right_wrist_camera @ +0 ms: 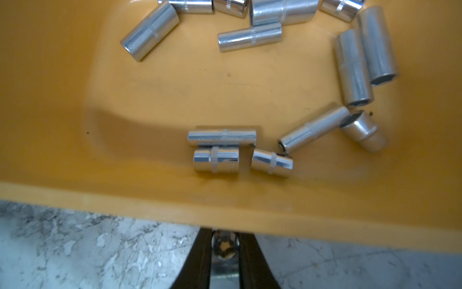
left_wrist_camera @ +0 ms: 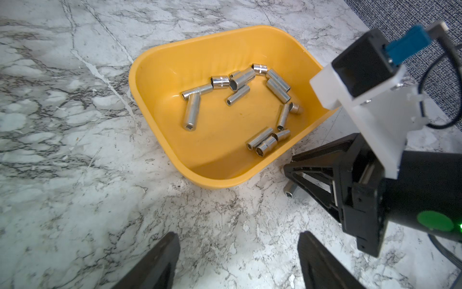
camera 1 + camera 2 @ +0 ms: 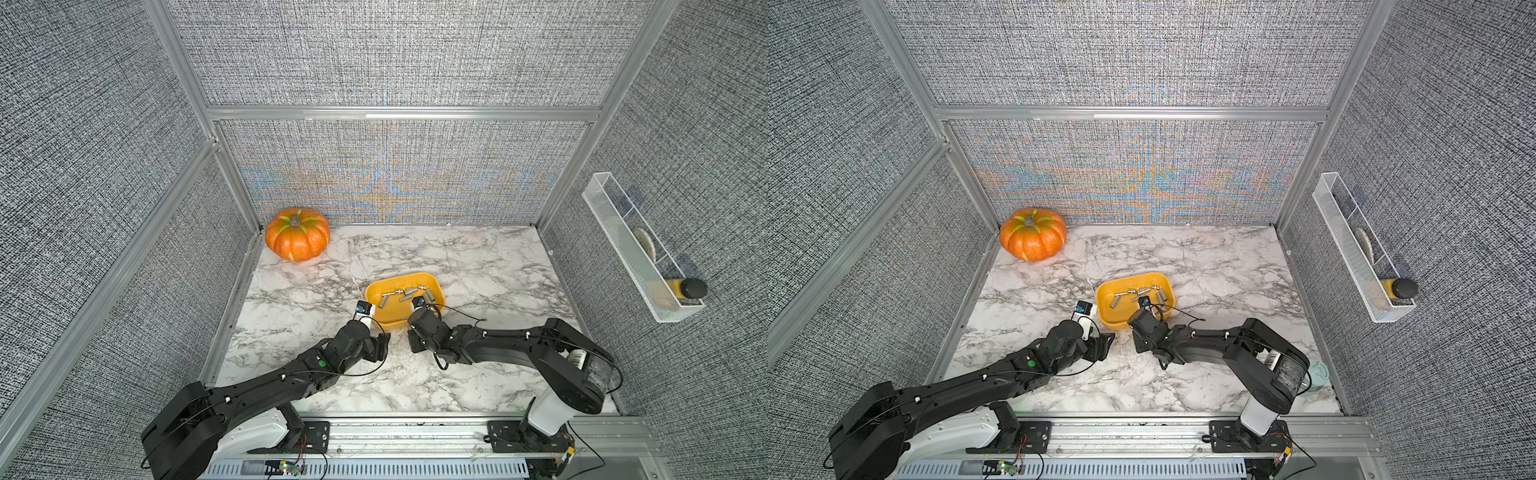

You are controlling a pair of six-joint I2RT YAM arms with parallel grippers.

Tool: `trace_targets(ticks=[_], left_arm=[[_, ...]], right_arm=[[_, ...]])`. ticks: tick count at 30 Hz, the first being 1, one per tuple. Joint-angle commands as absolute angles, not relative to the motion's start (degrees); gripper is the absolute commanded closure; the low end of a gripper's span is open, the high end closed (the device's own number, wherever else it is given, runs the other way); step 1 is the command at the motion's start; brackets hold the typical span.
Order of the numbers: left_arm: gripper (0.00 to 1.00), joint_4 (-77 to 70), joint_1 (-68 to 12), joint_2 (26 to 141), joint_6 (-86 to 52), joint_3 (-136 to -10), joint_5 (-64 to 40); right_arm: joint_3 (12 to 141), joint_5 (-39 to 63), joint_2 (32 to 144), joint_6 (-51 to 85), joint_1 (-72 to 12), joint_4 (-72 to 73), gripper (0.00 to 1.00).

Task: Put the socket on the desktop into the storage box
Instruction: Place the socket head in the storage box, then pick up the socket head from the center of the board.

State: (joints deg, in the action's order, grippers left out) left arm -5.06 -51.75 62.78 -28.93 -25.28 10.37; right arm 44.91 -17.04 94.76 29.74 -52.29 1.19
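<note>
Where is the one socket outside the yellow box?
In the right wrist view the socket sits in the right gripper, just outside the storage box, on its robot-facing side.

Storage box (image 2: 212, 45) on desktop (image 3: 478, 266), sockets (image 2: 192, 110) inside, one socket (image 1: 225, 246) just before it, pumpkin (image 3: 297, 234) in far-left corner

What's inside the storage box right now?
A dozen or so loose chrome sockets lying on the storage box floor. The right arm's camera mount covers one corner in the left wrist view.
</note>
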Motion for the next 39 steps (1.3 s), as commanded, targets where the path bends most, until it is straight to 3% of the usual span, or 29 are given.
trace_targets(ticks=[1,7,13,18,29,32,39], left_arm=[[0.21,-6.11,-51.77,62.56,-28.52,-25.4,10.63],[0.21,-5.89,-51.79,62.14,-28.61,-25.4,11.26],[0.21,-5.89,-51.77,61.61,-28.74,-25.31,11.1],[0.2,-5.98,-51.77,61.66,-28.7,-25.16,10.92],[0.2,-5.8,-51.77,61.1,-28.75,-25.05,10.94],[0.2,-5.8,-51.77,60.79,-28.76,-24.96,11.03],[0.2,-5.8,-51.77,60.4,-28.83,-24.79,11.17]], right_arm=[[45.44,-19.26,92.37,29.69,-53.34,-1.84,0.81],[44.27,-22.56,82.52,31.07,-56.77,-10.08,0.84],[43.07,-21.42,75.09,27.42,-54.65,-5.7,0.86],[50.67,-15.39,83.06,23.25,-48.19,-1.7,0.87],[65.93,-15.91,105.08,20.9,-44.24,-4.48,0.87],[66.79,-15.61,106.76,21.08,-44.29,-4.44,0.84],[65.16,-14.62,104.79,21.82,-44.22,-4.31,0.63]])
